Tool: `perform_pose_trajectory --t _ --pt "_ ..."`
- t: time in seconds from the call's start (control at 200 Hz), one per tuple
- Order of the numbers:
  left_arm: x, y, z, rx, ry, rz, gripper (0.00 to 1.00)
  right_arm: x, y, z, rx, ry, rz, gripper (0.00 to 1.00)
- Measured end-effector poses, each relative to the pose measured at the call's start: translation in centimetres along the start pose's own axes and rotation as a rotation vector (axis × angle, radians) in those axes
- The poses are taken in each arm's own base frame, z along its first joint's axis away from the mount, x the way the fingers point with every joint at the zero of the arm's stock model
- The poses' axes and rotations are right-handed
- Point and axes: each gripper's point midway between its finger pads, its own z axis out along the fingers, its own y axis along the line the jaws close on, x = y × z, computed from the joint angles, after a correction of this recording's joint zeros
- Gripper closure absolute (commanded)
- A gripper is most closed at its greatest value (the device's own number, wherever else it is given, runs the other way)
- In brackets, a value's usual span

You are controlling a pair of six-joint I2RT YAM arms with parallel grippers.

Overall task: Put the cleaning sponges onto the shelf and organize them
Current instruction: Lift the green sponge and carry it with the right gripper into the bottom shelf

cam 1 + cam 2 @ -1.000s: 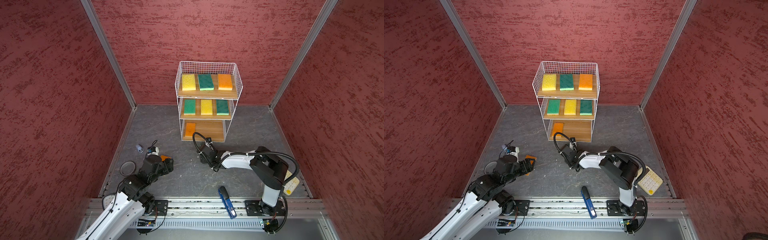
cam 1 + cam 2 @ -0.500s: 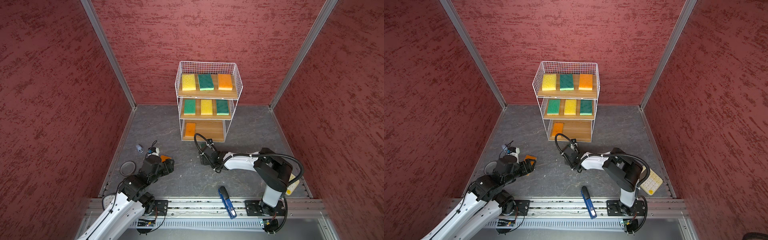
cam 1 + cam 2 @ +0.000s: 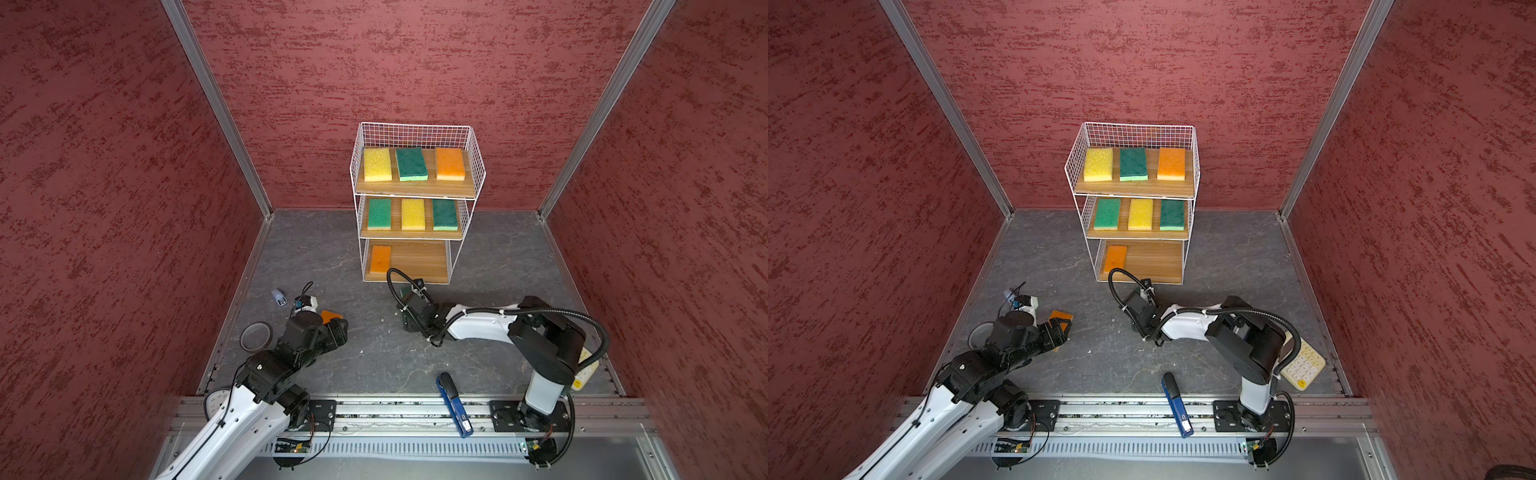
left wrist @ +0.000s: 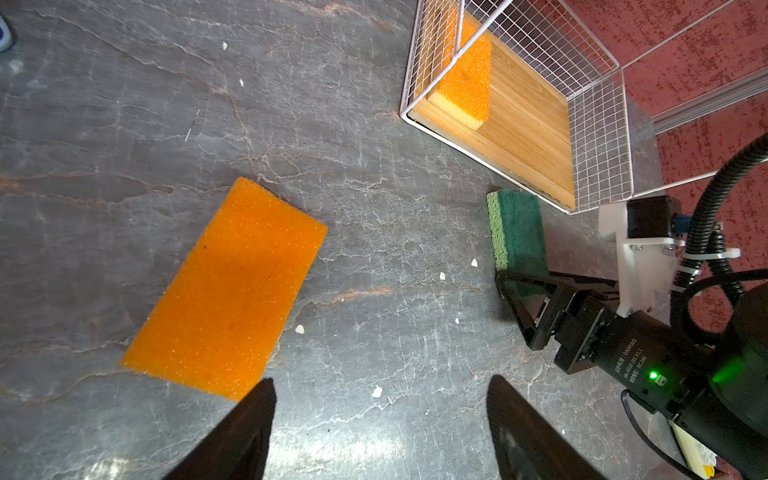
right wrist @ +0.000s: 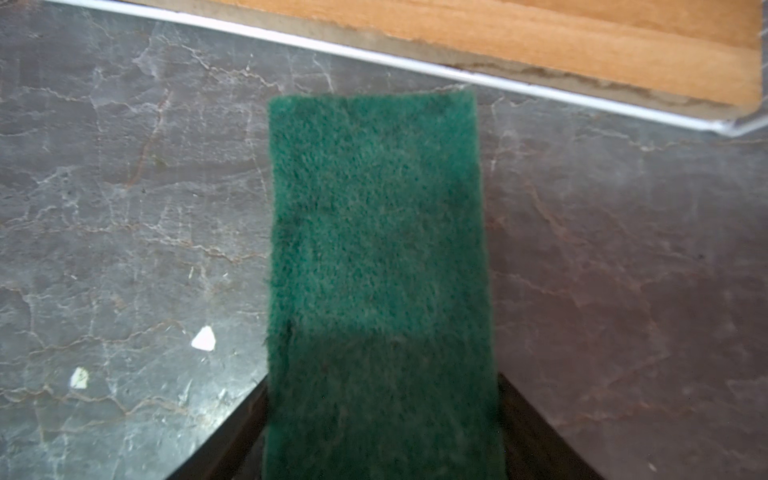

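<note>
The shelf (image 3: pixel 419 259) stands at the back wall with its open front facing me. Its top tier holds a yellow sponge (image 3: pixel 377 164), a dark green one (image 3: pixel 411 163) and an orange one (image 3: pixel 450 163). Green, yellow and green sponges lie on the middle tier, and one orange sponge (image 3: pixel 380 258) on the bottom board. On the floor just before the shelf lies a dark green sponge (image 5: pixel 374 232), with my right gripper (image 5: pixel 382 378) still open around its sides. Another orange sponge (image 4: pixel 226 286) lies flat on the floor. My left gripper (image 4: pixel 380 380) hangs open beside it, one fingertip over its corner.
A blue handled tool (image 3: pixel 453 405) lies across the front rail. A tape ring (image 3: pixel 255 336) and a small grey-blue object (image 3: pixel 279 297) sit near the left wall. A yellow-keyed calculator (image 3: pixel 1302 365) lies behind the right arm's base. Red walls close in three sides.
The right arm's elbow has swung a little to the right while its gripper stays at the green sponge. The left arm has barely moved.
</note>
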Motion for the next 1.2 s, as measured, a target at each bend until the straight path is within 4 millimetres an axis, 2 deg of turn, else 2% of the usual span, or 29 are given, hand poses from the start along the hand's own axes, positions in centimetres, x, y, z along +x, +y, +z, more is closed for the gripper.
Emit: perform_pose_trajectory --t 0.175,0.346,0.521,0.877,1.022,1.202 --pt "0.2 0.2 0.3 -0.017 0.015 0.003 0.20 -0.2 -0.4 0.0 0.024 -0.010 0.030 0.36" --pt "0.3 0.3 0.5 -0.024 0.023 0.005 0.20 -0.7 -1.2 -0.3 0.069 -0.009 0.060 0.36" --pt "0.4 0.3 0.7 -0.033 0.031 0.016 0.20 -2.7 -1.9 -0.4 0.089 -0.047 0.118 0.36" --pt "0.3 0.1 1.3 -0.039 0.039 0.041 0.20 -7.2 -5.9 0.0 0.174 -0.129 0.186 0.34" --pt "0.0 -0.3 1.3 -0.023 0.027 0.039 0.20 -9.5 -5.8 -0.1 0.163 -0.192 0.185 0.34" --pt "-0.2 -0.5 1.3 -0.004 0.009 0.039 0.20 -10.2 -5.8 1.3 0.158 -0.220 0.161 0.34"
